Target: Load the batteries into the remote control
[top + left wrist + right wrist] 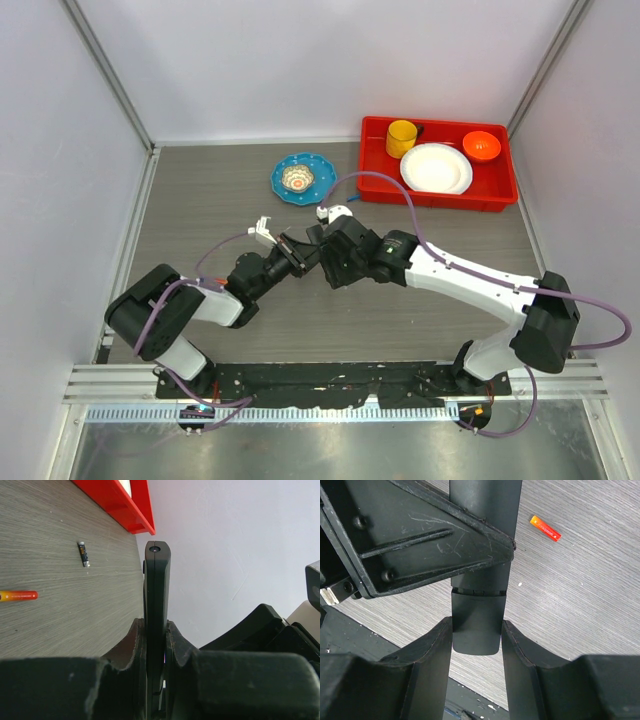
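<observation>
Grey wood-grain laminate table [200, 200] in a white-walled enclosure, with a red plastic tray [440, 203] at far right. Item: slim black rectangular plastic remote control [157, 580], held off the surface at mid-table between both arms. Left gripper [155, 626]: pressed together across the flat faces of the remote control, which shows edge-on. Right gripper [476, 624]: part-spread, pads flanking and apparently touching the side edges of the end section below a cross seam, probably the battery cover. Handling, judged: light, rigid and smooth-shelled, so liable to slip or twist in a narrow pinch. Best held across the faces near mid-length, leaving the cover end free. Associated: small orange-red cylindrical battery [545, 528], loose on the table near the remote control. Light, hard, prone to rolling; take it across its middle.
</observation>
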Available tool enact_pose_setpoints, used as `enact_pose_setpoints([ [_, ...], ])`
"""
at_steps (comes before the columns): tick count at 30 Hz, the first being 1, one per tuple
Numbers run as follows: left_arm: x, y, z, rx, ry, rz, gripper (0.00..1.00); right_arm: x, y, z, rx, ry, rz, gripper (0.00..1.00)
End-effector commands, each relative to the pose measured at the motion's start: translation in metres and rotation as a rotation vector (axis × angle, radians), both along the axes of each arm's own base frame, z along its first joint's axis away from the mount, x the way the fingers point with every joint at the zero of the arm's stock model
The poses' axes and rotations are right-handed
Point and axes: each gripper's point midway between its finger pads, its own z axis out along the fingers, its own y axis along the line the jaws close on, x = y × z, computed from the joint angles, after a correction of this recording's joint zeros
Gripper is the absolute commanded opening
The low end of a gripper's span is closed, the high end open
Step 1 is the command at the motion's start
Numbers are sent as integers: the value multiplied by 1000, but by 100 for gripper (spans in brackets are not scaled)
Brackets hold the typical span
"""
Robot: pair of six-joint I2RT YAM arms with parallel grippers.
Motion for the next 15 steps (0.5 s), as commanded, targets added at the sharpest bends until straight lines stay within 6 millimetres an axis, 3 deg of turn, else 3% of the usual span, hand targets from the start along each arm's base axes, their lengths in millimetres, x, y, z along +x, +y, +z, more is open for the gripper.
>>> enact_pose_setpoints([
  [1,-21,5,94,-234,-273,-38,0,7,-9,-1,3,-12,-32,25],
  [15,-28,2,106,-261,-287,-56,0,9,-11,-6,13,3,-42,25],
])
